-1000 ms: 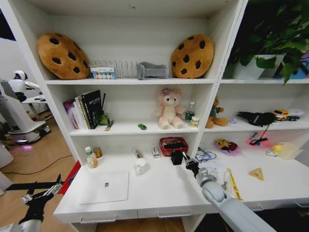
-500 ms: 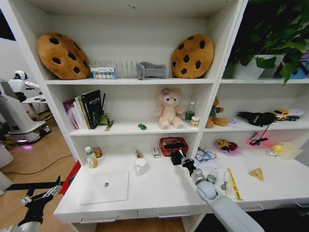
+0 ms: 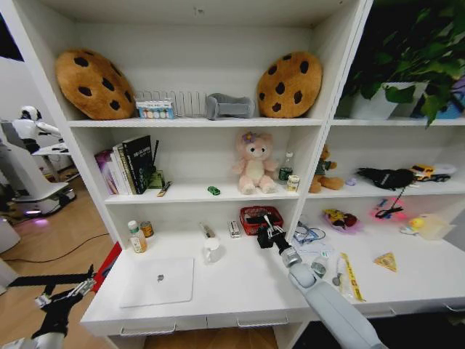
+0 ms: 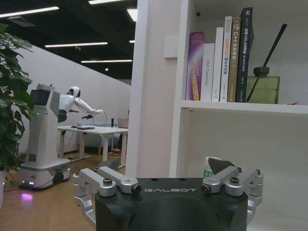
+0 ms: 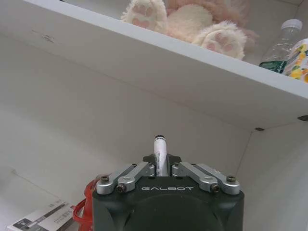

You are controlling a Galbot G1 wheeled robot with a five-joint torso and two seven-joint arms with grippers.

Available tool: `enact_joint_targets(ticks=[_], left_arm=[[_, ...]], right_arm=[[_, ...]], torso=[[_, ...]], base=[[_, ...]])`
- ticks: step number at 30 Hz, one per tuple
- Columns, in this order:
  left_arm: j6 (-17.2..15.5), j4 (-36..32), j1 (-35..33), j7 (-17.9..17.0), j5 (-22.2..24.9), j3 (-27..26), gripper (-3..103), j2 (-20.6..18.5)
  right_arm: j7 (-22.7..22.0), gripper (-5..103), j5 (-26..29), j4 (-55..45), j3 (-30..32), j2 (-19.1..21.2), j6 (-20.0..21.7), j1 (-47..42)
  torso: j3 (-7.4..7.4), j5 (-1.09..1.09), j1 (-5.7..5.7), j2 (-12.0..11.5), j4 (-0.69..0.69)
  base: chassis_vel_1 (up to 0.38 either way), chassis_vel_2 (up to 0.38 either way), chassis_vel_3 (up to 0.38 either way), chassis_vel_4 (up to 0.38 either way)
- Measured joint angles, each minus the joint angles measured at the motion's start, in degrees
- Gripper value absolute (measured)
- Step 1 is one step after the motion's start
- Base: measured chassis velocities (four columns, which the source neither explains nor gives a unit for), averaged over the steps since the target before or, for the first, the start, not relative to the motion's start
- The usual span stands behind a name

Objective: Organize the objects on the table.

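Left wrist view: left claw [image 4: 168, 192] fills the bottom centre of frame, linkages spread wide to either side, nothing between them. Small bottle [image 4: 210, 167], white cap, green label, just behind the claw at lower right. Upper right: shelf [image 4: 240, 107] carrying upright books [image 4: 219, 60] and a green diffuser jar [image 4: 263, 86]. Left of frame: another robot [image 4: 45, 130] beside a small white table [image 4: 94, 130]; plant leaves [image 4: 12, 101] at far left.
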State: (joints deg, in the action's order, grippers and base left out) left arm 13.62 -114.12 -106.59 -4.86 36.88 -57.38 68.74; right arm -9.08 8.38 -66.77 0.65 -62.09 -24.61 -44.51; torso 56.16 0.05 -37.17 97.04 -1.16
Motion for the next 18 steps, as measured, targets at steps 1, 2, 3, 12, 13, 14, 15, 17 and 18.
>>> enact_joint_targets(ticks=[1,2,3,12,13,14,15,17,18], left_arm=[[-0.07,0.03,0.02,-0.04,-0.01,0.01,100,-0.03],[-0.18,0.10,0.09,-0.14,-0.07,0.03,100,-0.05],[-0.18,0.10,0.09,-0.14,-0.07,0.03,100,-0.05],[-0.68,0.55,0.98,-0.71,-0.63,0.57,100,-0.35],[-0.83,0.60,1.29,-0.89,-0.83,0.85,100,-0.43],[-0.91,0.60,1.45,-0.96,-0.92,1.00,100,-0.45],[-0.91,0.60,1.45,-0.96,-0.92,1.00,100,-0.45],[-1.20,0.60,1.95,-1.28,-1.14,1.44,100,-0.58],[-1.20,0.60,1.95,-1.28,-1.14,1.44,100,-0.58]], right_arm=[[0.18,11,-0.26,1.20,-0.21,-0.66,-0.61,0.88],[0.37,11,-0.62,3.23,-0.55,-1.81,-1.55,2.31],[0.37,11,-0.62,3.23,-0.55,-1.81,-1.55,2.31],[1.38,11,-0.84,10.34,-2.06,-4.81,-4.41,6.51],[1.54,11,-0.84,11.31,-2.19,-5.24,-4.93,7.05],[1.64,11,-0.82,11.76,-2.22,-5.43,-5.18,7.30],[1.64,11,-0.82,11.76,-2.22,-5.43,-5.18,7.30],[1.82,11,-0.67,12.90,-2.23,-5.77,-5.78,7.81],[1.82,11,-0.67,12.90,-2.23,-5.77,-5.78,7.81]], torso=[[0.00,0.01,0.00,0.00,0.00],[0.00,-0.01,0.00,0.00,0.01],[0.00,-0.01,0.00,0.00,0.01],[0.00,0.00,0.00,0.00,0.01],[0.00,0.00,0.00,0.00,0.00],[0.00,0.00,0.00,0.00,0.00],[0.00,0.00,0.00,0.00,0.00],[0.00,0.00,0.00,0.00,0.00],[0.00,0.00,0.00,0.00,0.00]], base=[[0.000,0.000,0.000,0.000],[0.000,0.000,0.000,0.000],[0.000,0.000,0.000,0.000],[0.000,0.000,0.000,0.000],[0.000,0.000,0.000,0.000],[0.000,0.000,0.000,0.000],[0.000,0.000,0.000,0.000],[0.000,0.000,0.000,0.000],[0.000,0.000,0.000,0.000]])
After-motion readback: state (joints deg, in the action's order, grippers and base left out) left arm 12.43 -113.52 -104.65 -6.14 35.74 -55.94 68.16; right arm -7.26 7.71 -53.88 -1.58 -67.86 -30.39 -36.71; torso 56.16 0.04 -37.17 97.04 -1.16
